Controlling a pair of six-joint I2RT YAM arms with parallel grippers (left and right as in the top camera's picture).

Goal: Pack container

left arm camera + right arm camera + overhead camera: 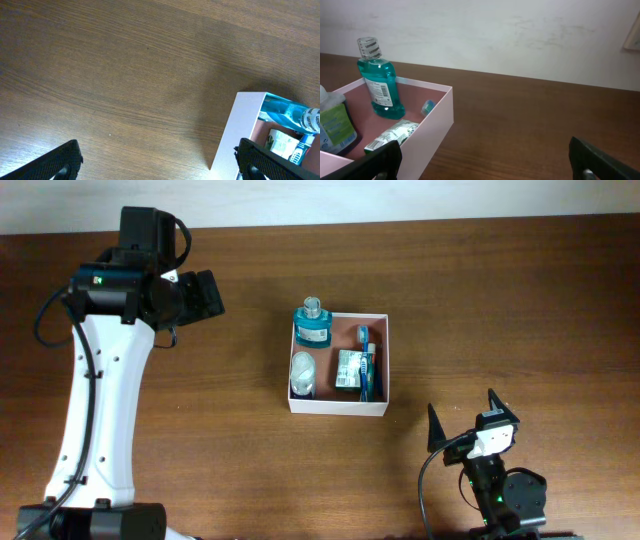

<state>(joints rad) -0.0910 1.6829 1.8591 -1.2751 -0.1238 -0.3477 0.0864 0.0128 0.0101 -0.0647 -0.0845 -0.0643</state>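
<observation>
Daylight shows between both pairs of jaws: we see the left gripper [208, 294] spread wide and holding nothing, hanging over bare wood well to the left of the container [338, 406], and the right gripper [465, 418] equally wide and empty, parked near the box's front right corner. The container sits in the middle of the table [500, 290]. It holds a teal bottle [312, 323] upright in its back left corner, a pale bottle [302, 374] in front of that, and a small carton [348, 370] and a blue toothbrush [367, 368] towards the right wall. We find no loose item on the wood in any view, so we judge the packing all but done, and the risks lie in any further move. The teal bottle stands taller than the rim, and in our view a finger sweeping in low from the left could knock it over or out. The cardboard box looks light, and a nudge on its wall from the right arm, so near it, could slide or skew it and unsettle what lies inside.
</observation>
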